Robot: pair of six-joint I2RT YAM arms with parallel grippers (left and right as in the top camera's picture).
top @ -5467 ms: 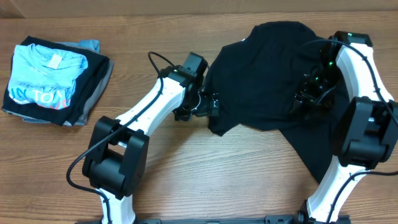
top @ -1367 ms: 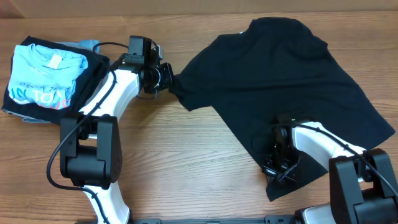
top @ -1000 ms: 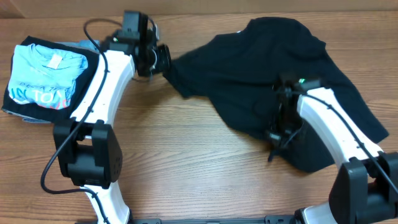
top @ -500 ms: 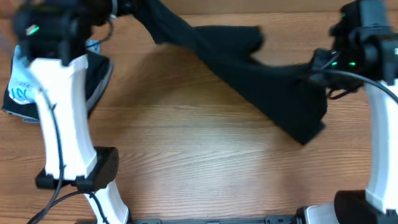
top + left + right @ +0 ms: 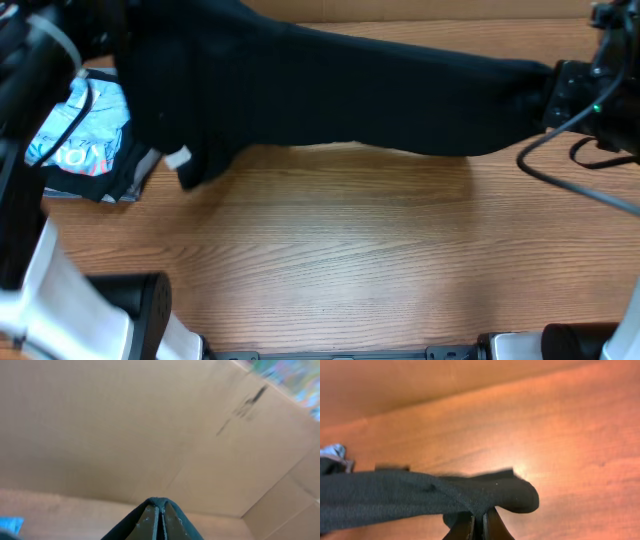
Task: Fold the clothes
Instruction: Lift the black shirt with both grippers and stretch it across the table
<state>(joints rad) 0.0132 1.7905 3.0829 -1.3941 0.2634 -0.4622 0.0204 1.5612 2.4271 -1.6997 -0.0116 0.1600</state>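
Note:
The clothes (image 5: 350,90), a plain black T-shirt, hang stretched in a long band across the top of the overhead view, lifted off the table. A white tag (image 5: 178,158) shows at the lower left edge. My left gripper (image 5: 159,515) is shut on a pinch of the black fabric (image 5: 159,503); overhead, it is out of view. My right gripper (image 5: 556,92) holds the right end. In the right wrist view it (image 5: 479,522) is shut on the black cloth (image 5: 395,495), above the wooden table (image 5: 560,425).
A stack of folded garments with a light-blue lettered T-shirt (image 5: 75,140) on top lies at the table's left edge, partly under the hanging shirt. The left arm's white link (image 5: 40,290) rises along the left edge. A cardboard wall (image 5: 125,425) stands behind the table.
Both arms have risen and moved apart. The black T-shirt, bunched between them half a second ago, is now pulled out long and lifted toward the camera.

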